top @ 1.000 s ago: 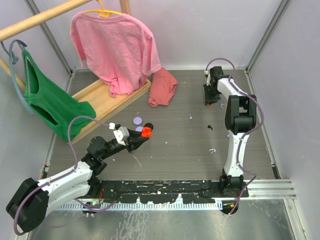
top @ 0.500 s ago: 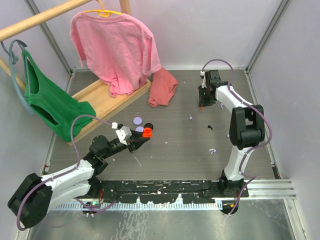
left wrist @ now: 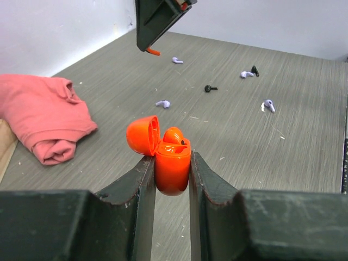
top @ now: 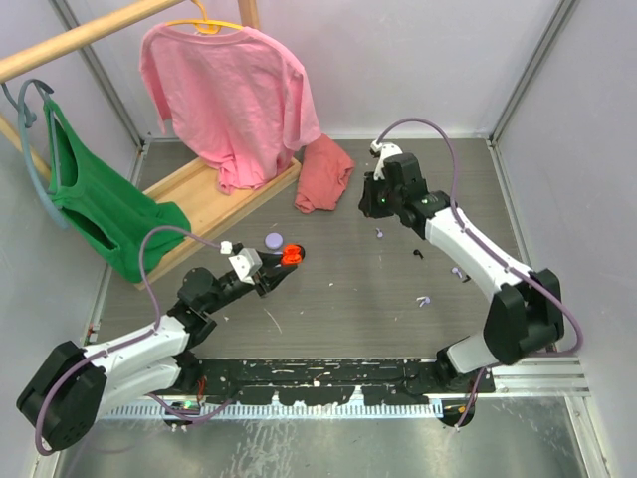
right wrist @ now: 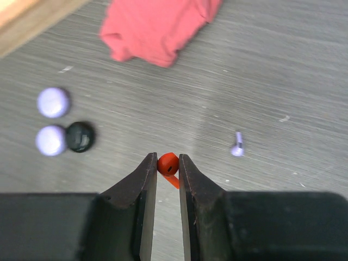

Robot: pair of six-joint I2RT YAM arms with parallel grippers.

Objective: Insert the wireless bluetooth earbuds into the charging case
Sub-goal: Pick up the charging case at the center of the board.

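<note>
Orange earbud (right wrist: 167, 163) pinched in right fingers (right wrist: 144, 187), apart from case (left wrist: 173, 166) clamped in left fingers (left wrist: 142, 187).

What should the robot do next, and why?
Probably the right gripper should carry its small orange-red plastic earbud across to the open orange-red charging case. The left gripper grips that case upright, lid open, while the earbud is pinched apart from it.

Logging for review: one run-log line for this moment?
left tool: shut on open orange case | right tool: shut on orange earbud | lavender earbuds loose on table
</note>
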